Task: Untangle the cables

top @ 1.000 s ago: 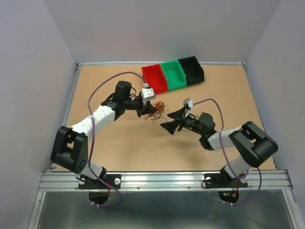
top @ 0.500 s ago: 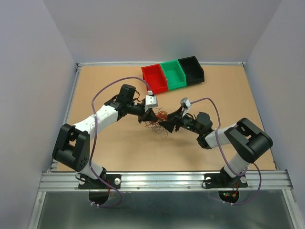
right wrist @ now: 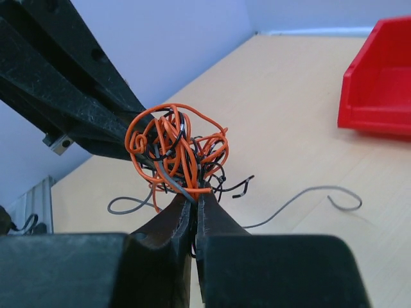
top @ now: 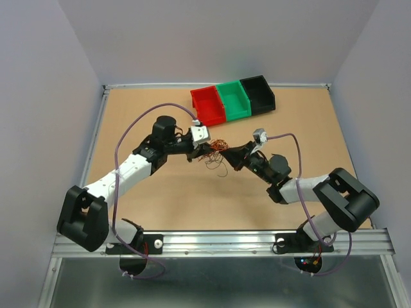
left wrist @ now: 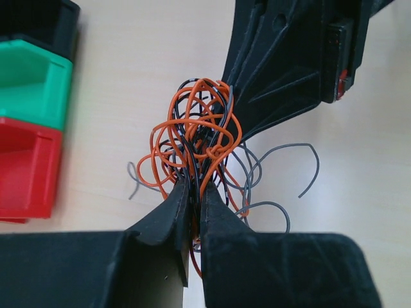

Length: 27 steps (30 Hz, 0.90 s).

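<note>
R pincer [right wrist: 194, 197] tips partly behind cables [right wrist: 170, 144].

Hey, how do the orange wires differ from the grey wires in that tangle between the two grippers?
The hair-thin orange wires coil in tight loops at the middle; the hair-thin grey wires trail outward in loose open curves. Orange strands look many, grey ones few. Both tangle in one clump of cables.

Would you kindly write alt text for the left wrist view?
A clump of orange, black and grey cables is pinched from below by the left end effector and from upper right by the right end effector; a red bin and a green bin sit at left.
</note>
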Each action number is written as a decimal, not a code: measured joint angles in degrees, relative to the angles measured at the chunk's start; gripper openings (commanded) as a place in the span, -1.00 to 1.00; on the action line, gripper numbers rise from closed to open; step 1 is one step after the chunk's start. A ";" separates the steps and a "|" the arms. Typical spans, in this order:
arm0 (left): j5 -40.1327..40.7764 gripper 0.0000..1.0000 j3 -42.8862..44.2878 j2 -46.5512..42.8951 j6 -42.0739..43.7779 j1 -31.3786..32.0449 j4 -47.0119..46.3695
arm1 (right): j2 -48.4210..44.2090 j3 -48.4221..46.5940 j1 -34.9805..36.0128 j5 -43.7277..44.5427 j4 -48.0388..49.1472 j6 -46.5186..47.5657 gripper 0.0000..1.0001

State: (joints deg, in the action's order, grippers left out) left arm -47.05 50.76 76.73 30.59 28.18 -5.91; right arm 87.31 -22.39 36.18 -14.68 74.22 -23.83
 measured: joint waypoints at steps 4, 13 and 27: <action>3.78 -0.54 -2.12 -2.23 -4.61 0.61 -7.02 | -3.37 0.11 0.87 6.05 -0.46 0.02 -0.99; 21.20 -0.22 -4.90 -3.52 -12.48 -8.26 -14.53 | -4.61 1.53 -1.29 22.16 -7.19 0.74 -0.99; 15.06 0.45 -5.42 -3.52 -12.79 -9.14 -15.85 | -5.18 1.62 -1.60 17.75 -8.66 3.69 -0.99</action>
State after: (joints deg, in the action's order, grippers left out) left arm -31.99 45.34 73.21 17.80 19.05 -21.76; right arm 82.13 -20.78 34.59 3.07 65.56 -20.14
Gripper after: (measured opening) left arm 0.724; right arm 0.044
